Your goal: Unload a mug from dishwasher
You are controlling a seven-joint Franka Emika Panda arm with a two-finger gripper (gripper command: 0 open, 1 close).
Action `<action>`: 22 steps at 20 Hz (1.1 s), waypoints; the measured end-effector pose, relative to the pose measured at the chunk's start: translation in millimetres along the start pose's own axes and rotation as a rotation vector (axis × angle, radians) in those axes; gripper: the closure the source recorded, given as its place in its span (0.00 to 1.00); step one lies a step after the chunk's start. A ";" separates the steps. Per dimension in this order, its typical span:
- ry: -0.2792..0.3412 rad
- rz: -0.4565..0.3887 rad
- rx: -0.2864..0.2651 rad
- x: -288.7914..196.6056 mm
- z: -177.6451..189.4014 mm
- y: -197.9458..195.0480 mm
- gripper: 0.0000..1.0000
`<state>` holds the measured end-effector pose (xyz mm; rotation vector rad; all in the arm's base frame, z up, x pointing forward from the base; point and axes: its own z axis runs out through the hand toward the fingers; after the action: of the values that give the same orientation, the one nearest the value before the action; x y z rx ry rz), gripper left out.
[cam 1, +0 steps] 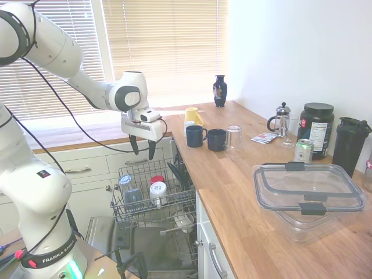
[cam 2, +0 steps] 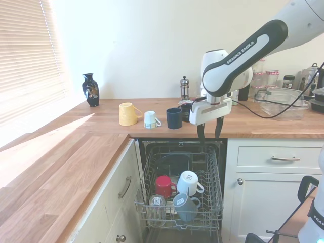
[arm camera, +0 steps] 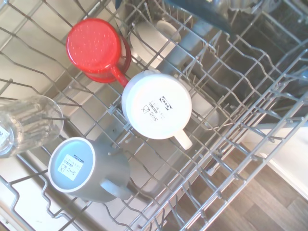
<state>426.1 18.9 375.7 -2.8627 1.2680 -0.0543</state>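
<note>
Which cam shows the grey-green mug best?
Wrist view: the grey-green mug sits close and sharp, upside down in the dishwasher rack, base label and handle visible. Second exterior view shows it small at the rack's front. First exterior view shows it tiny, partly behind rack wires.

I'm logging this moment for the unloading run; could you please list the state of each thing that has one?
dishwasher: open, rack pulled out
grey-green mug: upside down in rack
white mug: upside down, racked
red mug: upside down, racked
gripper: open, empty, above rack
yellow mug: standing on counter
</note>
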 end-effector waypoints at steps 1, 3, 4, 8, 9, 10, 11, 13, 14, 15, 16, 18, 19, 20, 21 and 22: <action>0.000 0.000 0.000 0.2 0.4 0.0 0.00; 0.005 -0.012 -0.003 -0.1 0.4 -0.6 0.00; 0.010 -0.027 -0.010 -3.1 1.3 -3.4 0.00; 0.013 -0.105 -0.054 -22.5 16.0 -29.1 0.00; 0.009 -0.126 -0.070 -26.3 22.9 -35.7 0.00; 0.004 -0.145 -0.087 -29.9 31.0 -42.1 0.00; 0.000 -0.166 -0.107 -33.6 39.6 -49.0 0.00; -0.007 -0.202 -0.143 -41.9 57.6 -62.8 0.00; -0.009 -0.222 -0.159 -46.8 65.7 -70.5 0.00; -0.010 -0.241 -0.174 -52.9 73.4 -79.1 0.00; -0.010 -0.258 -0.188 -59.2 81.3 -87.2 0.00; -0.018 -0.291 -0.214 -71.7 98.6 -101.6 0.00; -0.022 -0.306 -0.229 -77.5 107.7 -106.7 0.00; -0.027 -0.318 -0.241 -81.9 116.1 -110.3 0.00; -0.032 -0.329 -0.253 -85.5 123.6 -113.1 0.00; -0.039 -0.338 -0.263 -88.6 131.3 -114.0 0.00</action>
<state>455.7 160.5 244.6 -3.2531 0.8259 0.1781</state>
